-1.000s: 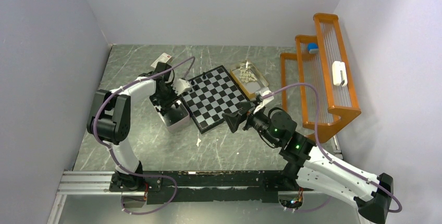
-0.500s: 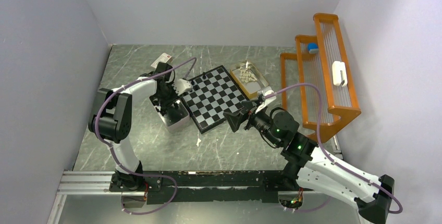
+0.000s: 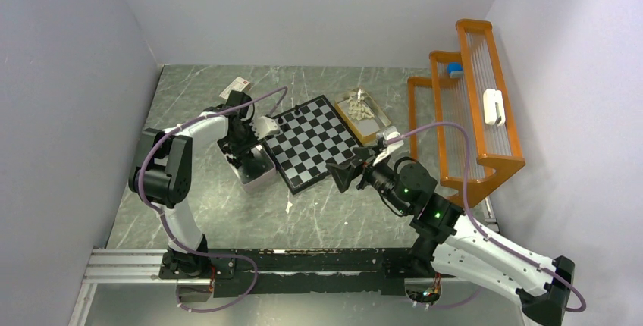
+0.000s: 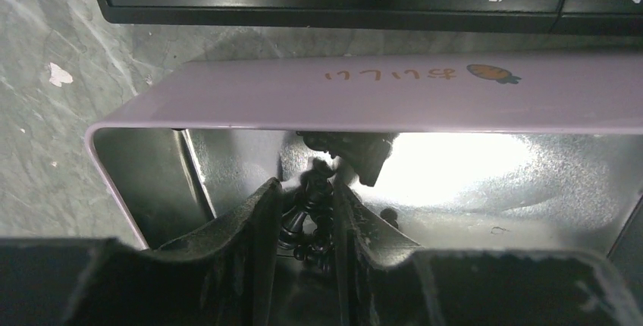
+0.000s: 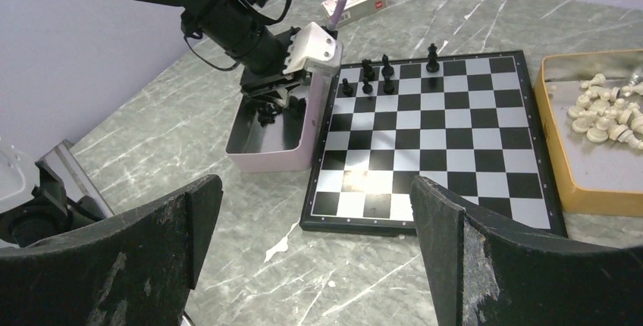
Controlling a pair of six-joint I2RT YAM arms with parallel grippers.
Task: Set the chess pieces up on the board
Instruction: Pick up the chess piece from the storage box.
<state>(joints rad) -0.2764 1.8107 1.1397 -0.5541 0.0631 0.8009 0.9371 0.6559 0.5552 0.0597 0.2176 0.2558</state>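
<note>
Top external: the board (image 3: 311,144) is laid skewed mid-desk (image 3: 326,212), with a pink box (image 3: 261,178) set just beside its left edge and a tan tray (image 3: 377,114) just beside its far right edge. Open desk is seen in front of the board and left of the box. The right side is closed off by an orange rack (image 3: 493,161).

The right pincer (image 3: 345,175) is held spread wide above the desk off the board's near right corner, with nothing in it. The left pincer (image 4: 305,189) is sunk into the box, fingers narrowed around the black pieces (image 4: 307,224) heaped there. Whether one is clamped cannot be told, since contact is hidden by the fingers and by glare on the metal floor.

A few black pieces are stood on squares nearest the left pincer. Cream pieces (image 5: 606,117) are piled in the tray, which is cut off at the right wrist frame edge. The left wrist view shows the board's numbered rim and part of its edge squares. The desk is grey marbled and the walls (image 3: 318,7) are pale.
</note>
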